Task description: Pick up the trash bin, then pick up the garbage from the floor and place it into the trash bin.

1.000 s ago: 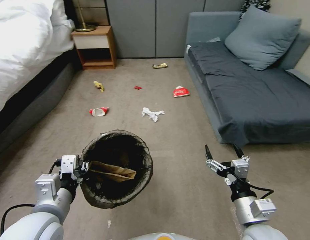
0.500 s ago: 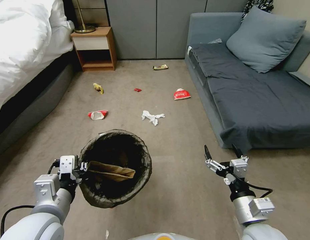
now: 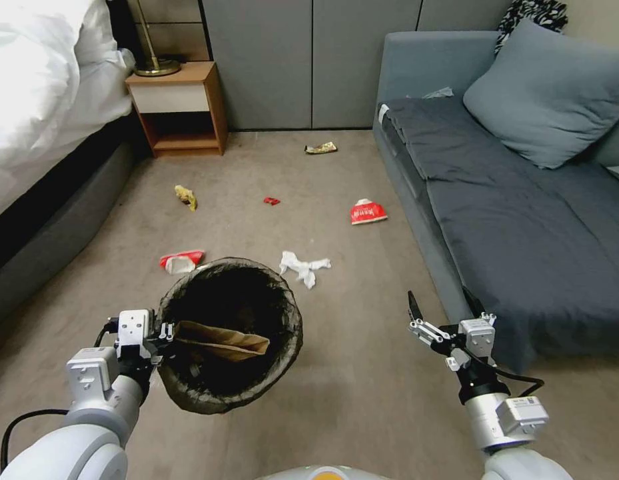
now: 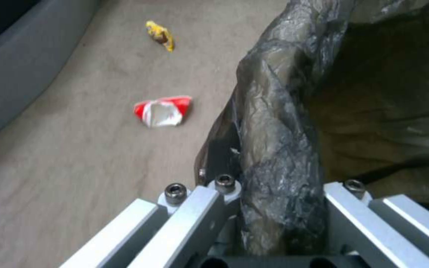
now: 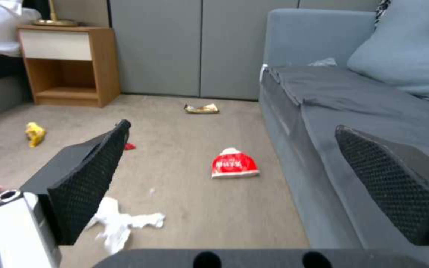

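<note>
My left gripper is shut on the rim of the trash bin, holding it off the floor; its dark liner is pinched between the jaws. A brown paper bag lies inside. My right gripper hangs open and empty beside the sofa front. Garbage on the carpet ahead: a white tissue, a red wrapper, a red-and-white wrapper just beyond the bin, a yellow wrapper, a small red scrap and a golden wrapper.
A bed runs along the left and a grey sofa along the right. A wooden nightstand and grey cabinet doors close the far end. Open carpet lies between them.
The whole view has shifted: the camera has moved forward, so the litter, sofa and nightstand sit nearer. Both arms and the held bin keep their places relative to me.
</note>
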